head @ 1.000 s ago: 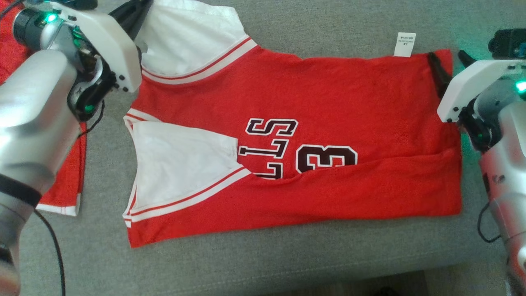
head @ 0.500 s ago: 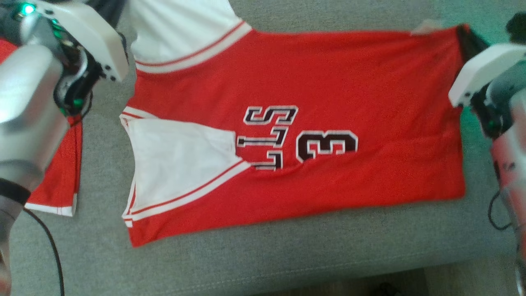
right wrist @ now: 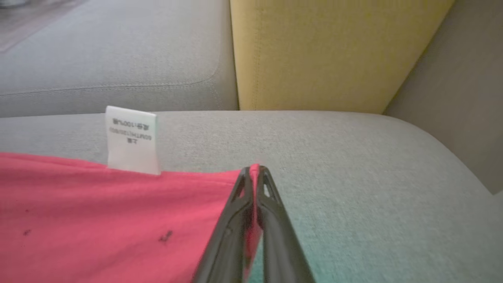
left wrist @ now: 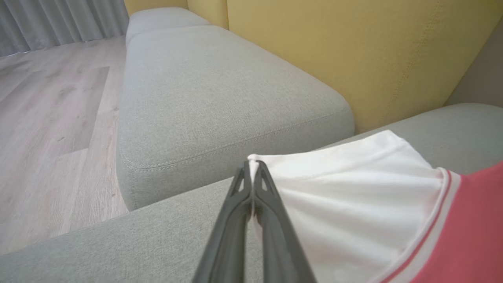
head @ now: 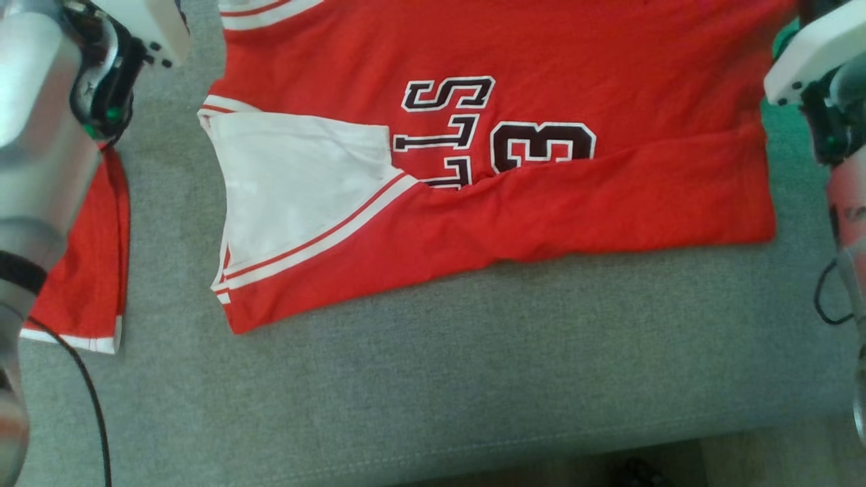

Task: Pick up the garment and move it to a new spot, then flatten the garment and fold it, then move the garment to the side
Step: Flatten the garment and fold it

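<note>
Both shut tight: left gripper (left wrist: 252,169) has its fingers pressed together, pinching the white corner of the garment (left wrist: 346,196); right gripper (right wrist: 255,173) clamps a red hem corner between its tips. Head view: silver left forearm (head: 37,135) at the left edge, white right wrist (head: 812,40) at the upper right, arms reaching forward, well apart.

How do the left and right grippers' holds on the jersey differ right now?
The left gripper pinches a corner of the white sleeve of the jersey; the right gripper pinches a plain red corner. A white care label sits beside the right gripper's hold, none beside the left gripper's. Both are shut on the fabric's very edge.
</note>
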